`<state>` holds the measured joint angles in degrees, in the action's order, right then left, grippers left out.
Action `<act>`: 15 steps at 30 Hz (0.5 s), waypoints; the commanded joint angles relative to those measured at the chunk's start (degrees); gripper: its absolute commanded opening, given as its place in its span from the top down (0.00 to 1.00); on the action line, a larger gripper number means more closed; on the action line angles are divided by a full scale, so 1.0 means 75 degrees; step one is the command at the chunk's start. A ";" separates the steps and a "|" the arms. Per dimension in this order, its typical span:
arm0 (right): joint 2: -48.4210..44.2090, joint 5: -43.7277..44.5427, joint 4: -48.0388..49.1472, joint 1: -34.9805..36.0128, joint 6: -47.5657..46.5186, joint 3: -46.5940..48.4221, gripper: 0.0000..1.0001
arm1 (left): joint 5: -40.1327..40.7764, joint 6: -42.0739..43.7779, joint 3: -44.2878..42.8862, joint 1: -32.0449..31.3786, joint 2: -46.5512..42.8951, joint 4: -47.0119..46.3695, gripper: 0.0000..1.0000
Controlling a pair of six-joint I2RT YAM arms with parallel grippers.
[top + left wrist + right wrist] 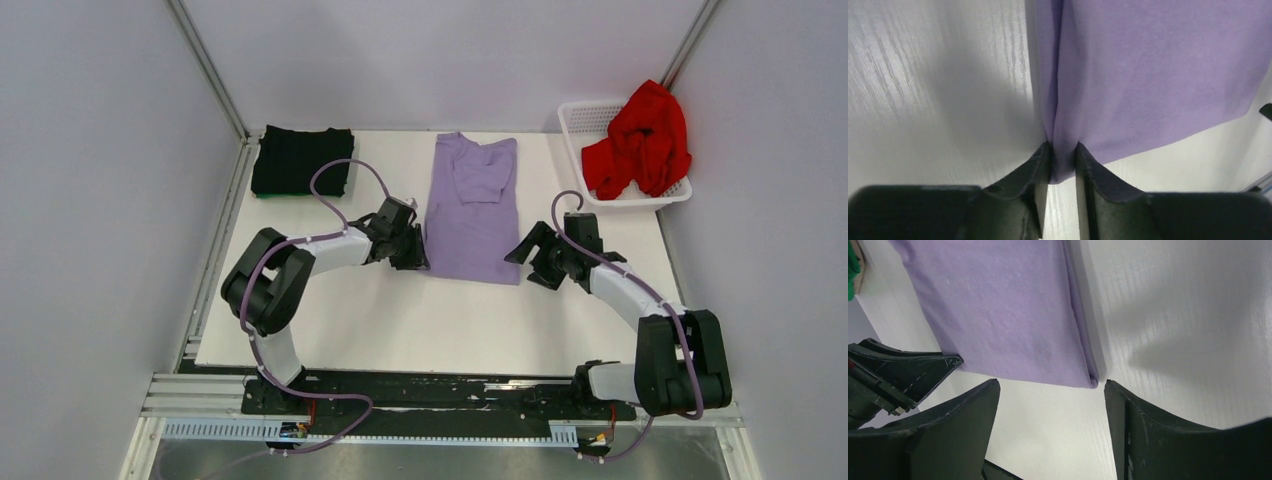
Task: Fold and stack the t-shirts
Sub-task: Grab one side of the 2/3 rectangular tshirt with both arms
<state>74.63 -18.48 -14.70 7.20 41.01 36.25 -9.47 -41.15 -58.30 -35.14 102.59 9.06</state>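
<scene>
while my left gripper [1063, 150] pinches a corner of the purple shirt [1158, 75], my right gripper [1052, 385] gapes, another corner just ahead.

No writing, label, brand mark or number can be read anywhere. The lavender t-shirt [470, 215], black t-shirt [300, 160], red t-shirt [640, 140], white basket [585, 112] and tabletop [400, 320] all look plain.

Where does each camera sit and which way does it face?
Top external: above and behind the bases, looking down on the table; both arms show.
Left wrist: on that arm, facing the lavender t-shirt corner pinched in the left pincer.
Right wrist: on that arm, facing the shirt's other near corner past the open right pincer.
Shared: all show the lavender t-shirt.
</scene>
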 commanded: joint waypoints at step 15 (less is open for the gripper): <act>0.1426 0.0787 -0.0105 0.0778 0.0139 0.0344 0.87 | 0.0115 -0.0010 0.0116 -0.0201 0.0223 0.0327 1.00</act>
<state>84.29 -15.57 -14.52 11.38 42.30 37.47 -9.89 -41.69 -58.46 -35.92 103.66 8.56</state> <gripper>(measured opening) 0.266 0.009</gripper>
